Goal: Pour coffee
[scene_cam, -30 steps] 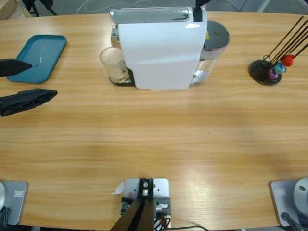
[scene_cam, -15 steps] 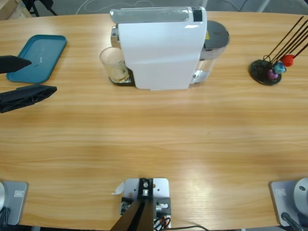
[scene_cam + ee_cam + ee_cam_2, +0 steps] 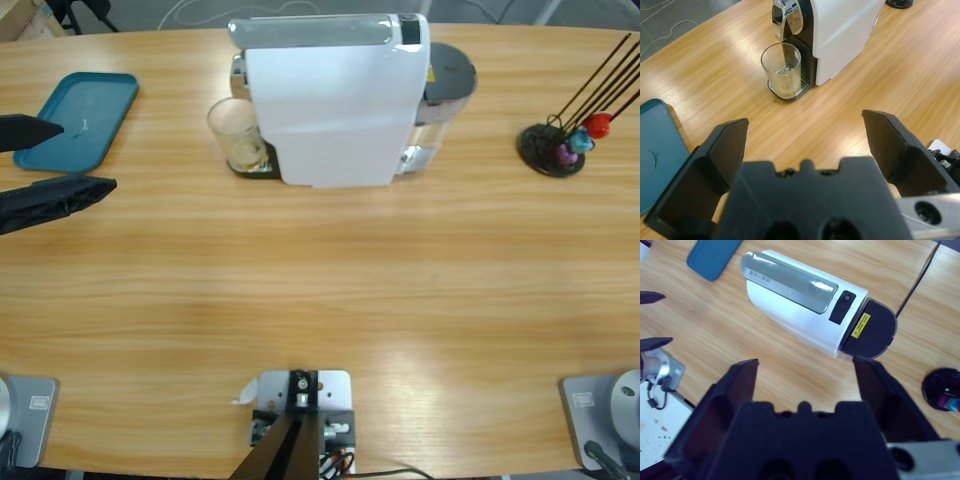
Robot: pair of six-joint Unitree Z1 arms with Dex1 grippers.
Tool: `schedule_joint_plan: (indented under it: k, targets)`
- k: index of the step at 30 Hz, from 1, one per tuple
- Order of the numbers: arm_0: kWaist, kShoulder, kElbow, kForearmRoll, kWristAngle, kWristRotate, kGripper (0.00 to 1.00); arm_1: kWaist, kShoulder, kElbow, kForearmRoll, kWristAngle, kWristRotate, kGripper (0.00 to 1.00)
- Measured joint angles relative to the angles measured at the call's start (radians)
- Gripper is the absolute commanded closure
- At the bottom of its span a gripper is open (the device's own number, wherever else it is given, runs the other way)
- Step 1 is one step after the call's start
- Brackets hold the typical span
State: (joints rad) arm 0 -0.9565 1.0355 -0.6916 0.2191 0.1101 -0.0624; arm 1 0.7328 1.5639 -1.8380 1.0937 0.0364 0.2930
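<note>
Shallow tan coffee, inside upright clear glass

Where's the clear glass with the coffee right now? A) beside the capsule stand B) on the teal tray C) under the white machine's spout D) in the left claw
C: the clear glass tumbler stands on the drip tray under the white coffee machine's chrome spout, untouched by either claw.

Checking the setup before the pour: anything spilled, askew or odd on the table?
Nothing stands out. The glass stands upright under the spout of the coffee machine with a little coffee in it, and no spill shows on the table. The blue tray lies flat. The left hand is open and empty.
</note>
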Motion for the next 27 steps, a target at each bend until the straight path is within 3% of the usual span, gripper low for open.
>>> schedule_joint_plan:
  k: [7, 8, 10, 11, 19, 27]
  targets:
    - [0.0, 0.0, 0.0, 0.0, 0.0, 0.0, 0.0, -0.005, 0.079, -0.093, 0.077, 0.014, 0.032, 0.0]
    - [0.0, 0.0, 0.0, 0.0, 0.0, 0.0, 0.0, -0.01, 0.101, -0.122, 0.092, 0.014, 0.033, 0.092]
    - [0.0, 0.0, 0.0, 0.0, 0.0, 0.0, 0.0, -0.017, 0.139, -0.17, 0.113, 0.014, 0.033, 0.943]
    - [0.0, 0.0, 0.0, 0.0, 0.0, 0.0, 0.0, -0.024, 0.155, -0.187, 0.122, 0.014, 0.033, 1.0]
    - [0.0, 0.0, 0.0, 0.0, 0.0, 0.0, 0.0, -0.112, 0.294, -0.421, 0.252, 0.017, -0.006, 1.0]
    - [0.0, 0.01, 0.0, 0.0, 0.0, 0.0, 0.0, -0.126, 0.439, -0.606, 0.339, 0.073, -0.016, 1.0]
